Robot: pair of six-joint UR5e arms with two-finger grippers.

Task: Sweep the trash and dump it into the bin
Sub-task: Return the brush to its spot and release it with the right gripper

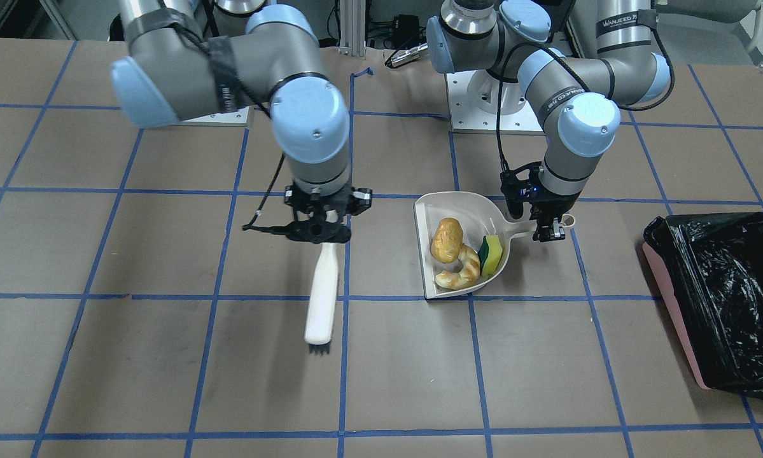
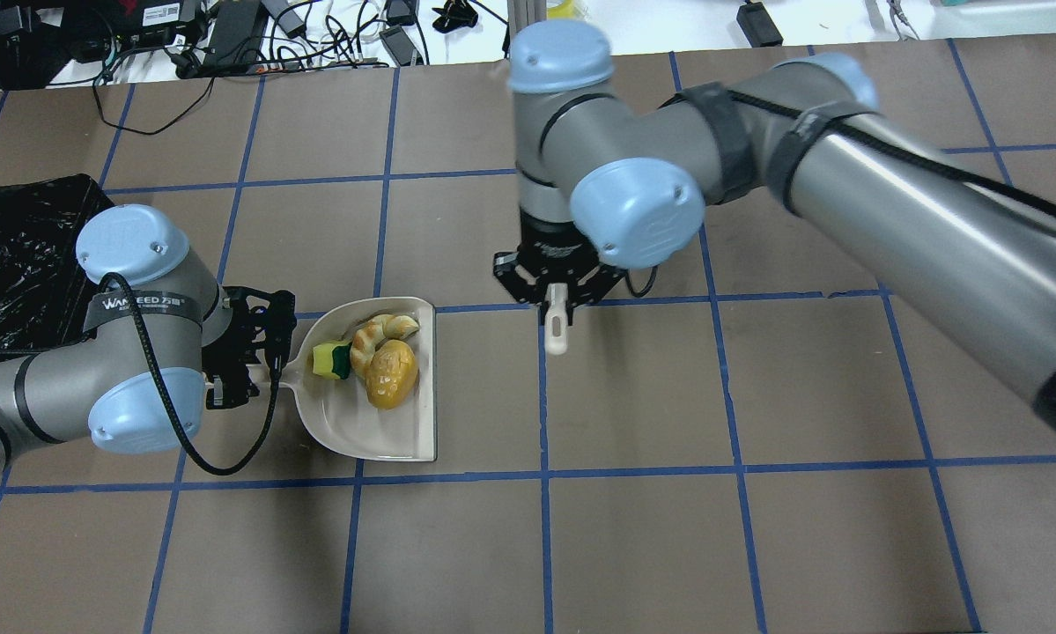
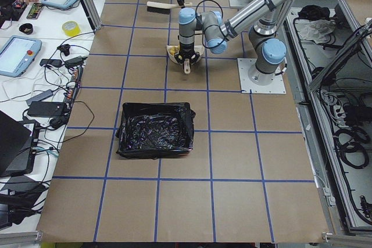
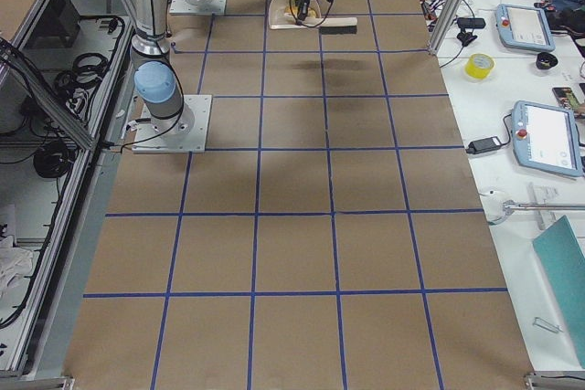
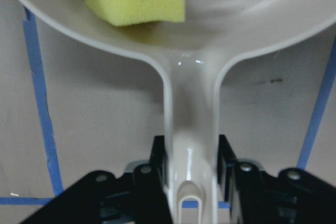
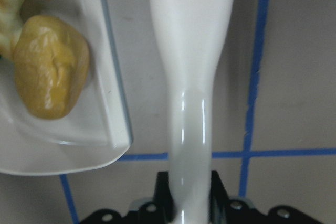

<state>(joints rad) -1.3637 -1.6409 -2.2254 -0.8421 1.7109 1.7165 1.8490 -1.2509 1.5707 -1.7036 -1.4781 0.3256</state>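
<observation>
The off-white dustpan holds all three pieces of trash: the potato-like lump, the croissant and the yellow-green sponge. My left gripper is shut on the dustpan's handle, with a finger on each side in the left wrist view. My right gripper is shut on a white brush beside the pan's open edge, bristles pointing away from the robot. The bin, pink with a black bag, stands apart on my left side.
Brown table with a blue tape grid. The two arm bases stand at the robot's edge. The bin also shows at the left edge of the overhead view, just beyond my left arm. Cables and devices lie past the far edge.
</observation>
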